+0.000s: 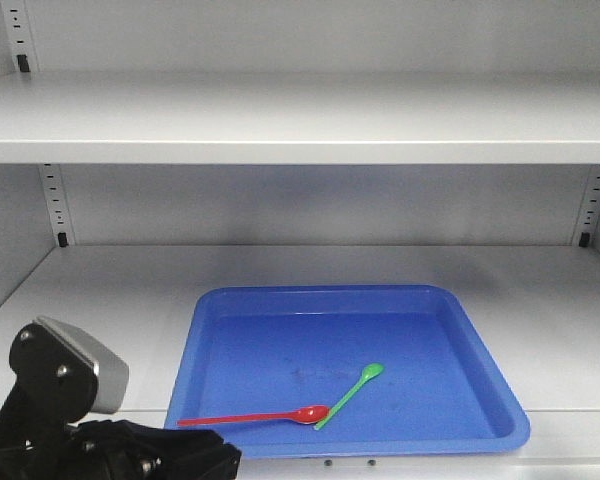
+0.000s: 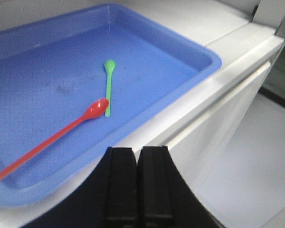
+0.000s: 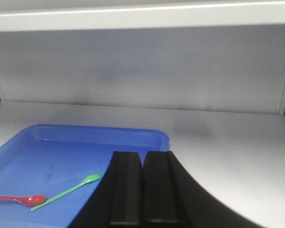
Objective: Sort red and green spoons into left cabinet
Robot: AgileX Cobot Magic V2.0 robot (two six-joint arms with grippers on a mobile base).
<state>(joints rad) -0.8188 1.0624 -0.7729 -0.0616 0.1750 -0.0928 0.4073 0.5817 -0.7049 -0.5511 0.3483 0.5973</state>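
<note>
The grey cabinet has a lower shelf that carries a shallow blue tray. Both spoons lie flat inside the tray, near its front edge. The red spoon lies almost parallel to the front rim, with its bowl pointing right. The green spoon lies at an angle, with its bowl toward the back right; the end of its handle sits just beside the bowl of the red spoon, and contact between them cannot be confirmed. The left end effector is positioned at the front edge of the shelf, outside the tray, with its two black fingers pressed together and nothing between them. The right end effector is positioned in front of the shelf, pointing toward the cabinet, fingers likewise pressed together and empty. In the front view, part of the left arm is visible at the lower left, in front of the shelf.
</note>
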